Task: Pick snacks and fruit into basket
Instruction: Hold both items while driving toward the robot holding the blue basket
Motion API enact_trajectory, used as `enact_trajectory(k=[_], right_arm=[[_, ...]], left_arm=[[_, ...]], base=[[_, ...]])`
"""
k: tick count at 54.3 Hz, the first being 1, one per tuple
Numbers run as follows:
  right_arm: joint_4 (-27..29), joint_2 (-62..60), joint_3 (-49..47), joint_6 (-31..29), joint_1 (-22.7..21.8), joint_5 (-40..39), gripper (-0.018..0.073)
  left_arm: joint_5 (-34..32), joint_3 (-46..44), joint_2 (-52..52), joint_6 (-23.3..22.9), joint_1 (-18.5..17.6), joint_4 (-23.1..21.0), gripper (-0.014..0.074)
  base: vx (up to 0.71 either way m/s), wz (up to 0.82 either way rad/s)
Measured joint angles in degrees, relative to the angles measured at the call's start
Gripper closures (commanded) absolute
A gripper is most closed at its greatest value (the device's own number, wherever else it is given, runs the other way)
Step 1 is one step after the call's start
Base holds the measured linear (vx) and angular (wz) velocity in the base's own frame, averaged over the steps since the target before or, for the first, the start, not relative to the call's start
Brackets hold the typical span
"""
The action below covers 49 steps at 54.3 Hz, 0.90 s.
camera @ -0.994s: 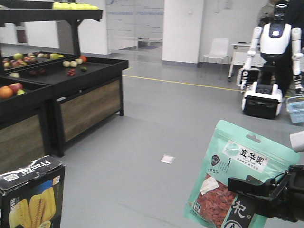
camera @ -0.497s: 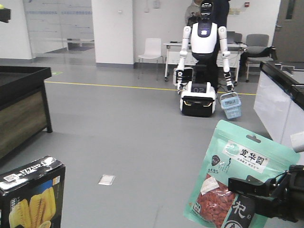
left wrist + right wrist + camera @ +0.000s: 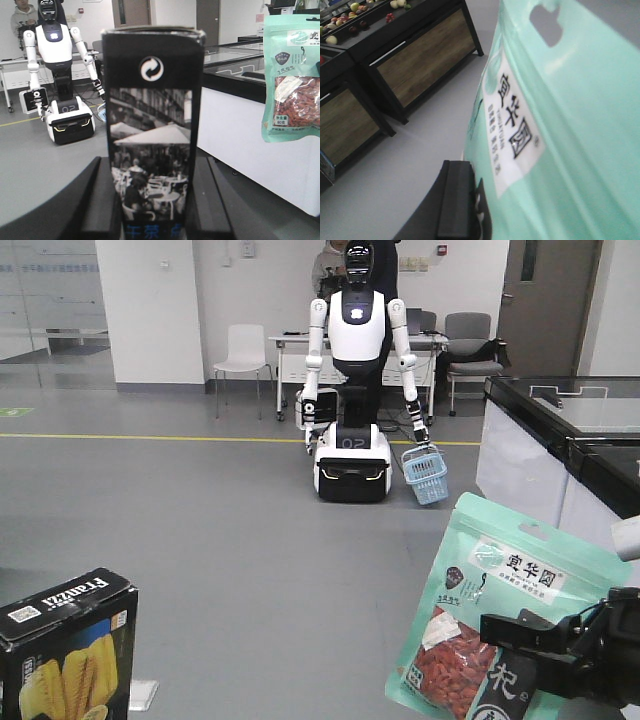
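snacks are both picked up, but neither is in the basket yet. on the left, the black box [image 3: 65,650] with yellow rolls on it stands up straight in the left gripper [image 3: 152,210]. its two dark fingers [image 3: 97,200] press on the sides of the box. in the middle, well apart from both arms, a white robot [image 3: 352,360] holds the light blue basket [image 3: 427,476] low in one hand. on the right, the green bag [image 3: 500,610] of red berries hangs tilted in the right gripper [image 3: 520,640], which pinches its lower part. i think picking up the snacks is done. what is left is to get close to the basket and drop the box and the bag in. no fruit [image 3: 355,7] is held; some lies on a dark stand [image 3: 420,55] in the right wrist view.
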Motion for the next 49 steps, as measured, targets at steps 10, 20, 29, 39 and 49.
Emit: enact_trajectory(k=[10, 20, 29, 39, 49], right_arm=[[0.0, 0.0, 0.0, 0.0, 0.0, 0.1, 0.057], [0.0, 0.0, 0.0, 0.0, 0.0, 0.2, 0.057], [0.0, 0.0, 0.0, 0.0, 0.0, 0.2, 0.057], [0.0, 0.0, 0.0, 0.0, 0.0, 0.1, 0.057], [0.0, 0.0, 0.0, 0.0, 0.0, 0.0, 0.057]], left_arm=[[0.0, 0.0, 0.0, 0.0, 0.0, 0.0, 0.0594], [0.0, 0.0, 0.0, 0.0, 0.0, 0.0, 0.0594], [0.0, 0.0, 0.0, 0.0, 0.0, 0.0, 0.0594], [0.0, 0.0, 0.0, 0.0, 0.0, 0.0, 0.0594], [0.0, 0.0, 0.0, 0.0, 0.0, 0.0, 0.0594]], base=[[0.66, -0.16], [0.63, -0.11], [0.61, -0.07], [0.61, -0.07], [0.62, -0.07]])
